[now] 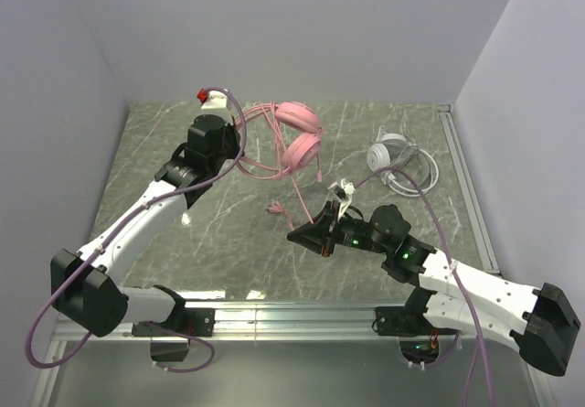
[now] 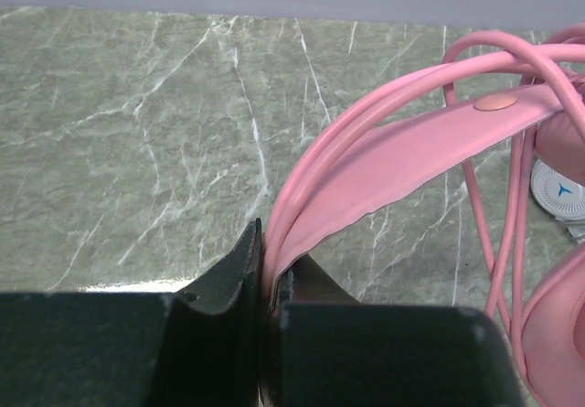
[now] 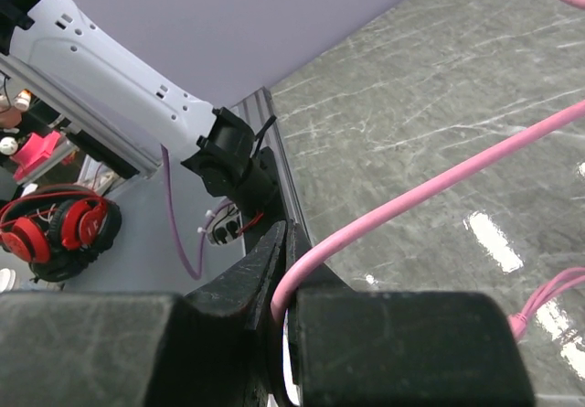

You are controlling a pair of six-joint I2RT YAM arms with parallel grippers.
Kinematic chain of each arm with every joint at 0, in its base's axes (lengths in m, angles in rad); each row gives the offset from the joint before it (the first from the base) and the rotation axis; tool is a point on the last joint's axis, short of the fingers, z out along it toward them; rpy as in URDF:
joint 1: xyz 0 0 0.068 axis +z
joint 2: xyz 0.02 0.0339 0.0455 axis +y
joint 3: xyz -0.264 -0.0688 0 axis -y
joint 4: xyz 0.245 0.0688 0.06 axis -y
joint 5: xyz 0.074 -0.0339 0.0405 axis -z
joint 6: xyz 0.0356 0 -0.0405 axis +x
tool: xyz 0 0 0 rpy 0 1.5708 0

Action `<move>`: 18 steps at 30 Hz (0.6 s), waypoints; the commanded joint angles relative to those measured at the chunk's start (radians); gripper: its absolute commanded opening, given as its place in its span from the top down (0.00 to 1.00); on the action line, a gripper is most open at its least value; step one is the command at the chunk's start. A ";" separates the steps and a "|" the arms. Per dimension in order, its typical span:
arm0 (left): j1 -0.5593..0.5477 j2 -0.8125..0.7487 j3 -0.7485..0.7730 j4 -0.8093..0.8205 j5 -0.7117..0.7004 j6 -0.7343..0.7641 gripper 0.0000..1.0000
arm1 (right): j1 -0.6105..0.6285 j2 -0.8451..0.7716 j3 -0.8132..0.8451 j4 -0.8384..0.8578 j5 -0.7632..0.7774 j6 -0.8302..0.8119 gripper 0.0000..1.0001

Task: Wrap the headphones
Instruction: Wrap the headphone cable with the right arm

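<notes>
The pink headphones point(image 1: 297, 137) stand at the back middle of the marble table, with their headband point(image 2: 411, 151) reaching left. My left gripper point(image 1: 239, 146) point(image 2: 270, 261) is shut on the end of that headband, beside loops of the pink cord point(image 2: 498, 233). The cord point(image 1: 297, 192) runs down toward the front, and my right gripper point(image 1: 294, 235) point(image 3: 288, 242) is shut on the pink cord point(image 3: 439, 183), which bends out between its jaws. The cord's plug end point(image 1: 272, 208) lies on the table to the left. The white-grey headphones point(image 1: 388, 155) point(image 2: 558, 190) rest at the back right with their thin cord coiled.
Grey walls close in the back and both sides. An aluminium rail point(image 1: 292, 315) runs along the near edge by the arm bases. Red headphones point(image 3: 59, 229) lie off the table, beyond the rail point(image 3: 279, 151).
</notes>
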 commanded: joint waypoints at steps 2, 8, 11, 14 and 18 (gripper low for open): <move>0.006 0.014 0.038 0.130 -0.067 -0.020 1.00 | 0.021 -0.059 0.090 -0.047 -0.028 -0.014 0.90; 0.006 0.031 0.040 0.124 -0.092 -0.013 1.00 | 0.029 -0.093 0.153 -0.159 -0.005 -0.024 0.86; 0.006 0.042 0.043 0.118 -0.095 -0.012 1.00 | 0.033 -0.109 0.177 -0.197 -0.003 -0.024 0.85; 0.006 0.051 0.043 0.118 -0.099 -0.009 1.00 | 0.036 -0.125 0.199 -0.230 0.005 -0.026 0.85; 0.006 0.062 0.038 0.127 -0.107 0.002 1.00 | 0.038 -0.150 0.229 -0.282 0.011 -0.034 0.84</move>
